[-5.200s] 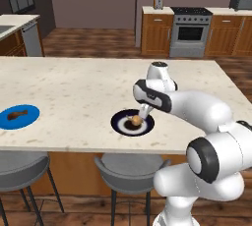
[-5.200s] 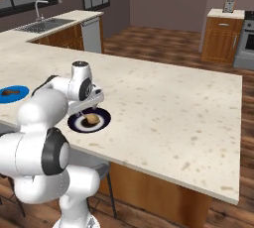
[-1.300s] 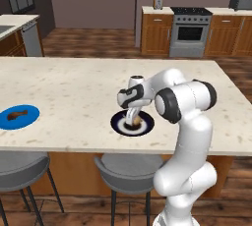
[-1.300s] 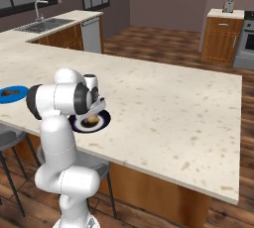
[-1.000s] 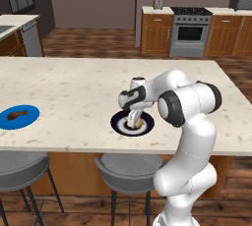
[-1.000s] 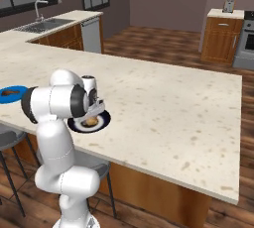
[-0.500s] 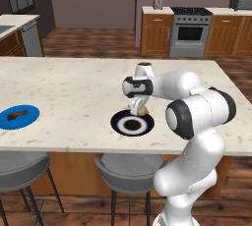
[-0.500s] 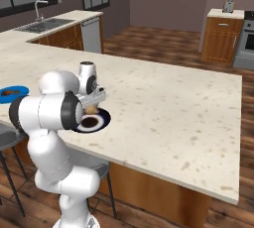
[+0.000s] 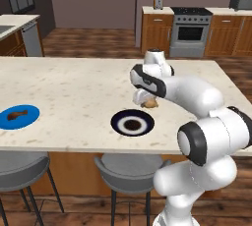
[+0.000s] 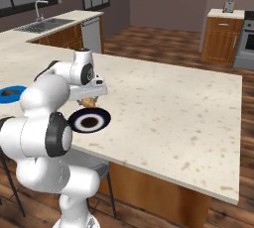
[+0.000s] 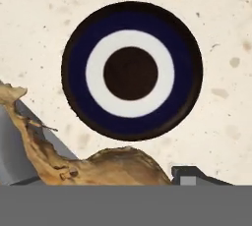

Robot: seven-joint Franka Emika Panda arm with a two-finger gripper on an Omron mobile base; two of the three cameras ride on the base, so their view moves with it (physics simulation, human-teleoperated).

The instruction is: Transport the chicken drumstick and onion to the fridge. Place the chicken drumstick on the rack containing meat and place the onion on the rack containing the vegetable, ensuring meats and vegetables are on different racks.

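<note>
My gripper (image 9: 147, 103) hangs just above the far right edge of a dark blue and white plate (image 9: 118, 122), shut on the onion (image 9: 149, 104), a tan-brown lump. From the right base the gripper (image 10: 89, 101) holds the onion (image 10: 90, 102) over the plate's (image 10: 101, 118) far rim. In the hand view the onion (image 11: 113, 168) sits between the fingertips (image 11: 194, 175), with the bare plate (image 11: 74, 72) below. The chicken drumstick (image 9: 15, 115) lies on a blue plate (image 9: 30, 113) at the counter's left end. The fridge is out of view.
The pale speckled island counter (image 9: 74, 87) stretches wide to both sides. Two grey stools (image 9: 128, 166) stand under its near edge. A stove (image 9: 189, 31) and wooden cabinets line the far wall, and a sink counter (image 10: 49, 24) is at the left.
The gripper has risen off the dark plate with the onion in it and drifted toward the plate's far right edge. The plate is now bare.
</note>
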